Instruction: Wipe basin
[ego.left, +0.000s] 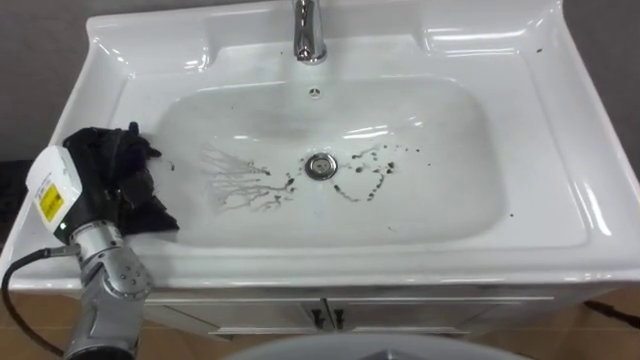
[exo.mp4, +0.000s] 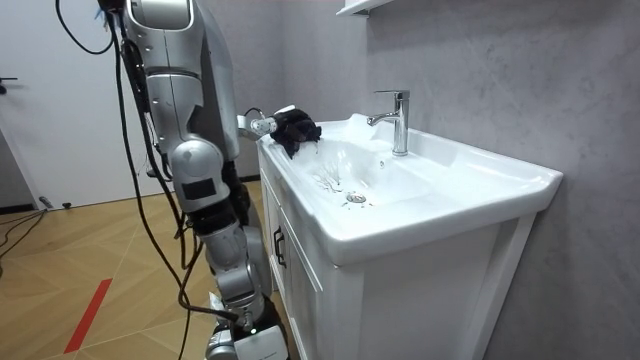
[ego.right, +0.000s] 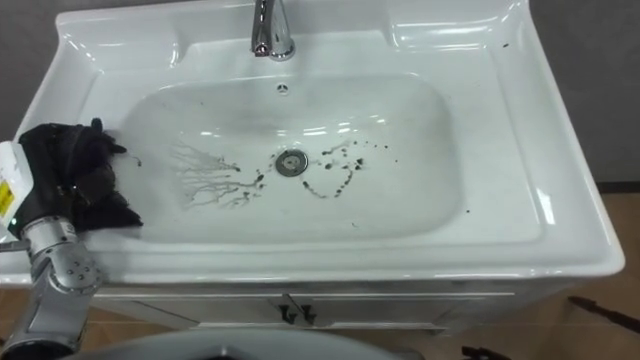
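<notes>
The white basin (ego.left: 560, 150) lies in front of me, with its drain (ego.left: 321, 166) in the middle of the bowl. Thin dark streaks (ego.left: 240, 185) run across the bowl left of the drain, and dark specks (ego.left: 370, 175) are scattered to its right. A bunched black cloth (ego.left: 95, 145) rests on the basin's left rim, at the bowl's edge. My left hand (ego.left: 118, 190) comes in from the lower left, and its dark fingers are curled into the cloth. In the room view, the cloth (exo.mp4: 296, 127) sits on the rim's corner nearest me.
A chrome faucet (ego.left: 309, 30) stands at the back centre of the basin. A single dark speck marks the back right ledge. Below the rim are white cabinet doors with dark handles (ego.left: 325, 318). I stand close against the cabinet front, and a grey wall is behind the basin.
</notes>
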